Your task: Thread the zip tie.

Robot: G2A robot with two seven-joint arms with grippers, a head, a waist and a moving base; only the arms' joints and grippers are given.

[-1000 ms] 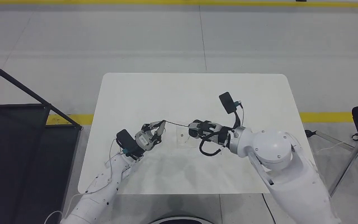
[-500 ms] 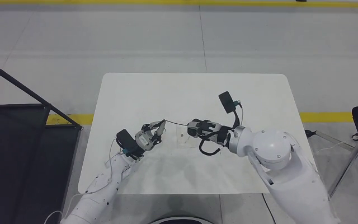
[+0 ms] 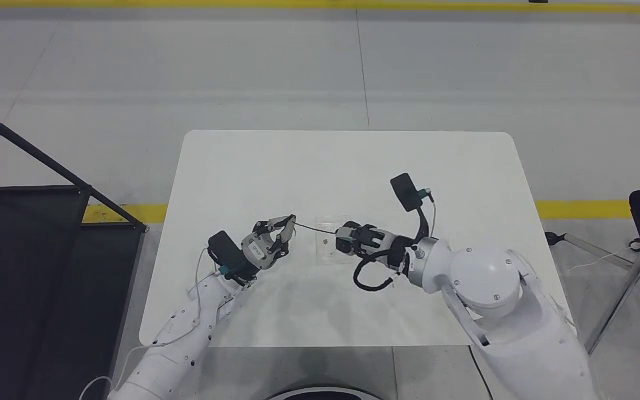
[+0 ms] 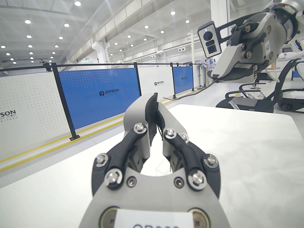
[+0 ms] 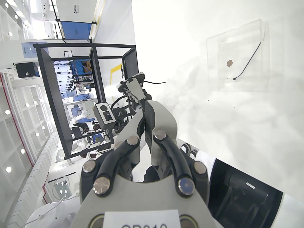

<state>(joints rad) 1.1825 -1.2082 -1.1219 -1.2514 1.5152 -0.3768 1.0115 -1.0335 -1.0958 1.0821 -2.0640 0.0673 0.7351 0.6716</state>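
Both arms reach in from the near edge of the table (image 3: 250,170), elbows out and wrists turned inward. The left gripper (image 3: 290,220) is clamped on the black zip tie (image 3: 313,227). The tie runs to the right gripper (image 3: 338,236), whose fingers are pressed together; whether they pinch it is unclear. A clear tray (image 3: 325,256) lies beneath.
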